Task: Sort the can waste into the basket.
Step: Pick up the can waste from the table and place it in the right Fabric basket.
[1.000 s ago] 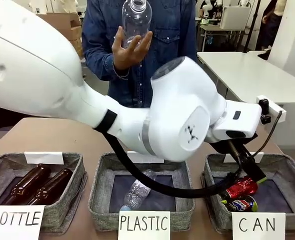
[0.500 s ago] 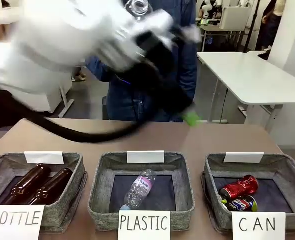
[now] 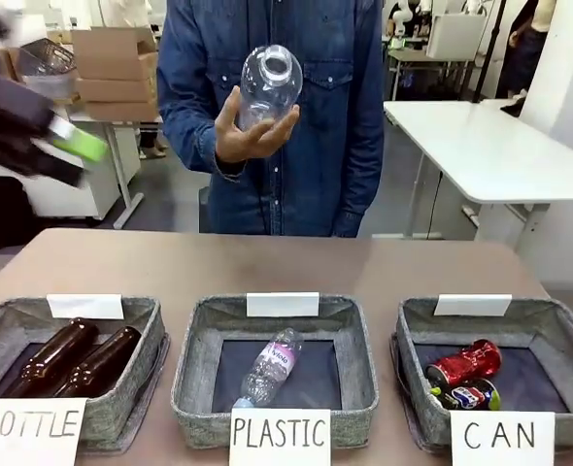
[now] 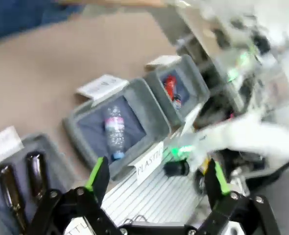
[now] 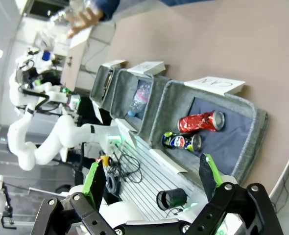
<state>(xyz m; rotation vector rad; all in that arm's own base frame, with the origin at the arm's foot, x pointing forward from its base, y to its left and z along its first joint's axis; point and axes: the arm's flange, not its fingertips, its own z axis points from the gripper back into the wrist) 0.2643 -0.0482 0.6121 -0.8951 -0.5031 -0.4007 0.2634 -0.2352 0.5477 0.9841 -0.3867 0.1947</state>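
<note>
Cans binned; left arm withdrawn.
Shiny red crushed can (image 3: 466, 362) and dark blue-black crushed can (image 3: 468, 396) lie in the grey fabric "CAN" basket (image 3: 555, 335). Left hand (image 4: 155, 177), now clear of it, and right hand (image 5: 152, 175) are released, empty.

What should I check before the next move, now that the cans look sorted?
1. Red can in CAN basket: ok.
2. Dark can in the same basket: ok.
3. Left gripper open, nothing between its fingers: ok.
4. Right gripper open, nothing held: ok.
5. Person's hand holds a clear bottle above the table's far side, away from the baskets: ok.
6. Further cans waiting elsewhere: cannot tell.
</note>
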